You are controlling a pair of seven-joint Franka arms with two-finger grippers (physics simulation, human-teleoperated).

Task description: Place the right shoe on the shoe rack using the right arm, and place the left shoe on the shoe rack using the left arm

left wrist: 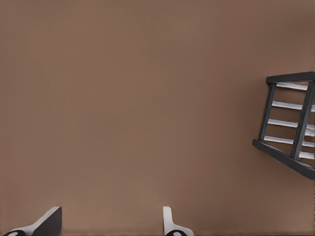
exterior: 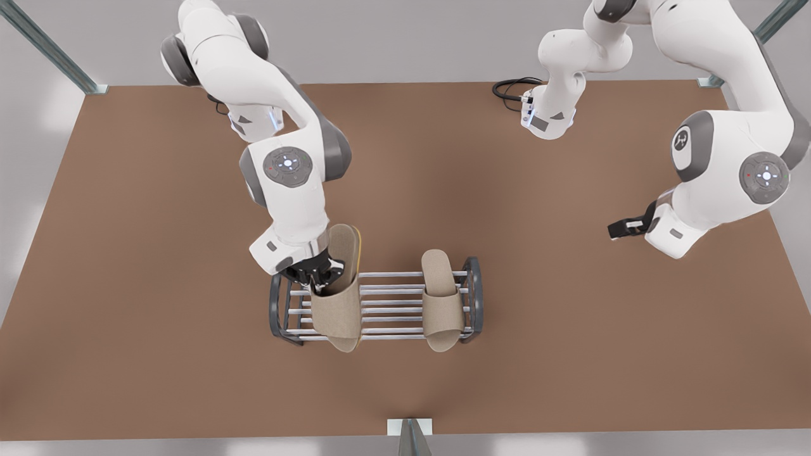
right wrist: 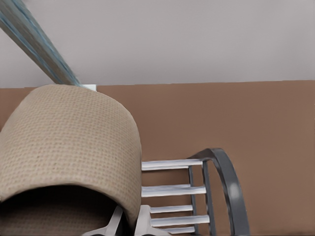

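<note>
Left shoe (exterior: 440, 297) racked; your right gripper (exterior: 317, 273) clamps right shoe (exterior: 339, 297) over rack (exterior: 380, 304); left gripper (exterior: 624, 228) spread, waiting.

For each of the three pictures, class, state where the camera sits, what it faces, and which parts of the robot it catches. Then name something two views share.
Front view: high above the brown table, looking down on the shoe rack, both slippers and both arms.
Left wrist view: on the arm at the front view's right, facing bare table and one rack end; the open left tool has its fingertips showing.
Right wrist view: on the arm over the rack, close behind the right shoe held by the right tool.
Shared: all three views show the rack.
</note>
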